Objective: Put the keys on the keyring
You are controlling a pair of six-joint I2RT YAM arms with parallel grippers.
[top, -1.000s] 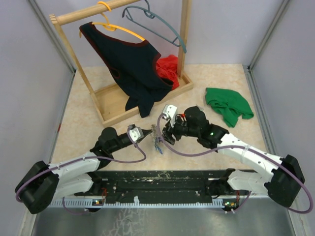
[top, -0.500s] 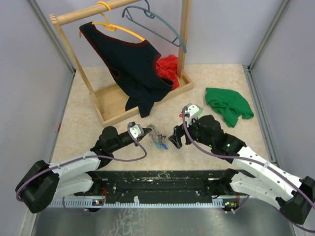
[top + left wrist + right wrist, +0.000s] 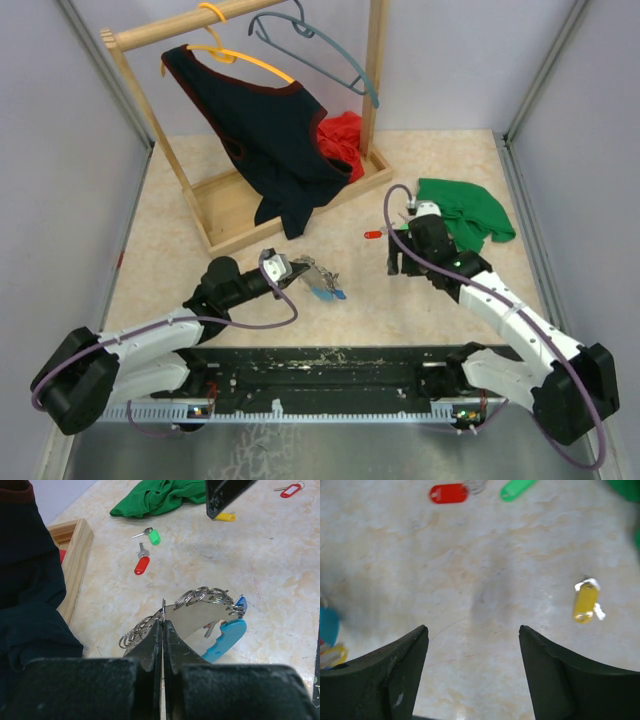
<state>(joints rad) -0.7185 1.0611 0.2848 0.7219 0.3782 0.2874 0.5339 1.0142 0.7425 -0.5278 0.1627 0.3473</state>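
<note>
- Your top view is bright and evenly lit; shadows on the tabletop [image 3: 440, 160] are soft.
- Your right wrist view is blurred, worst at its left edge, with white glare on the yellow key [image 3: 585, 602].
- Your left wrist view is sharp mid-frame; the keyring [image 3: 200, 615] glints, and the left jaws are out of focus.

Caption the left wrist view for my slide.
Left gripper shut on the keyring; a green key and a red key lie loose on the table beyond.
</note>
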